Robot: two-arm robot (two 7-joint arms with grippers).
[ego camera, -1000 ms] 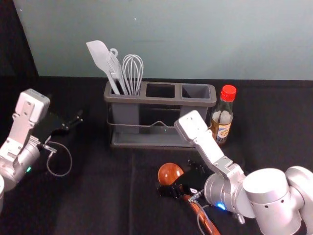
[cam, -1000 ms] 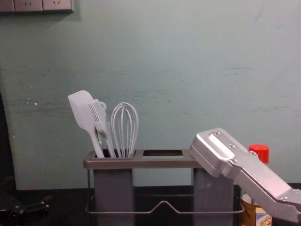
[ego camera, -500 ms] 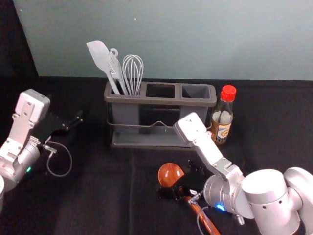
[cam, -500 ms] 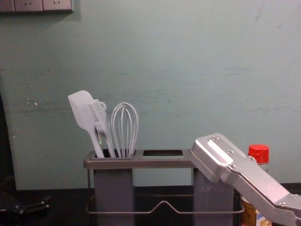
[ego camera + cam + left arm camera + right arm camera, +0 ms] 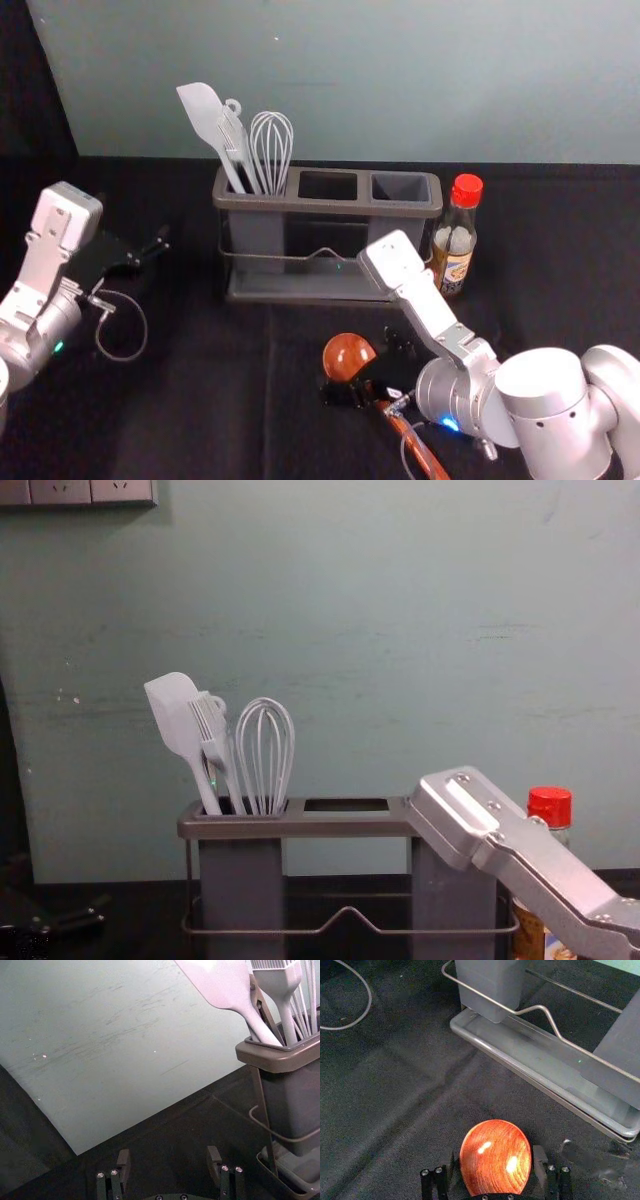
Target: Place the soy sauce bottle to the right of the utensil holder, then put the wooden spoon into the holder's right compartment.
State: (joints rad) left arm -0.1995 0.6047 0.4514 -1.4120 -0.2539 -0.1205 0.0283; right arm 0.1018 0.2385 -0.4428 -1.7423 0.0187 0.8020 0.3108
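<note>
In the head view my right gripper (image 5: 364, 370) is low over the wooden spoon (image 5: 347, 356), whose handle runs toward the front right. The right wrist view has the spoon's bowl (image 5: 495, 1157) between the spread fingers of my right gripper (image 5: 494, 1166), with gaps at both sides. The soy sauce bottle (image 5: 454, 245), red-capped, stands upright just right of the utensil holder (image 5: 330, 205). White utensils fill the holder's left compartment; its right compartment (image 5: 400, 187) has nothing in it. My left gripper (image 5: 137, 236) is parked at the left; its wrist view shows the left gripper (image 5: 168, 1162) open.
The right forearm's silver link (image 5: 465, 815) crosses in front of the holder's right end and partly covers the bottle in the chest view. A wall (image 5: 350, 80) rises behind the black table (image 5: 220, 400). The holder's wire rail (image 5: 540, 1008) runs along its front.
My right arm has shifted very slightly, its silver link a little lower in the head view and rightward in the chest view. The spoon, bottle, holder and left arm look unchanged.
</note>
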